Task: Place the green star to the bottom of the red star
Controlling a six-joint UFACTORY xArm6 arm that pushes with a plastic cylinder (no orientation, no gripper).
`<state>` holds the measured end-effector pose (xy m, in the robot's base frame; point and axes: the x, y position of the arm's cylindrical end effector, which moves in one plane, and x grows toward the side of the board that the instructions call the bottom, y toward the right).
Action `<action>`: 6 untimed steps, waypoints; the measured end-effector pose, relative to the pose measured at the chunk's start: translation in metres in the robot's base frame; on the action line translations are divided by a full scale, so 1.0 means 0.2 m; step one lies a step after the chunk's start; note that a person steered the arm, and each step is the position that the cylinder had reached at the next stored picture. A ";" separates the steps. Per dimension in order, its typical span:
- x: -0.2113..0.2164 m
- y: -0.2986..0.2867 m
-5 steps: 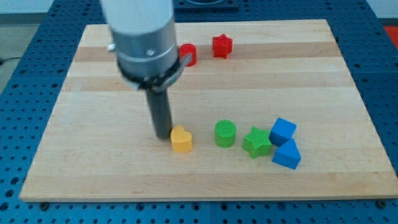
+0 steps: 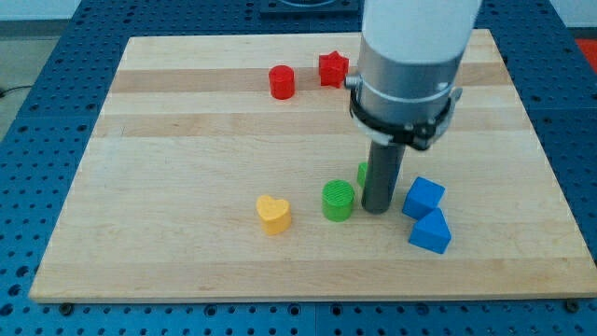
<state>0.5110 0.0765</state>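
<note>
Arm, 1 unit. Upper casing (image 2: 418,28): smooth white cylinder, wide, cut off by the view's top edge. Below it, a collar (image 2: 408,89): grey brushed metal band, same width as the casing, faint vertical sheen. Beneath the collar, a thin black ring or clamp with small dark lugs jutting at the view's left and right sides. Under that, a short dark hub narrowing to the rod (image 2: 381,177): straight, round, dark grey to black, matt, far slimmer than the casing. My tip (image 2: 377,209): flat blunt end, same dark colour.
</note>
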 end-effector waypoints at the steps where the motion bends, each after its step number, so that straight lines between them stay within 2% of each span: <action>1: -0.04 0.06; 4: -0.84 0.03; 5: -0.93 -0.02; 6: -0.75 -0.01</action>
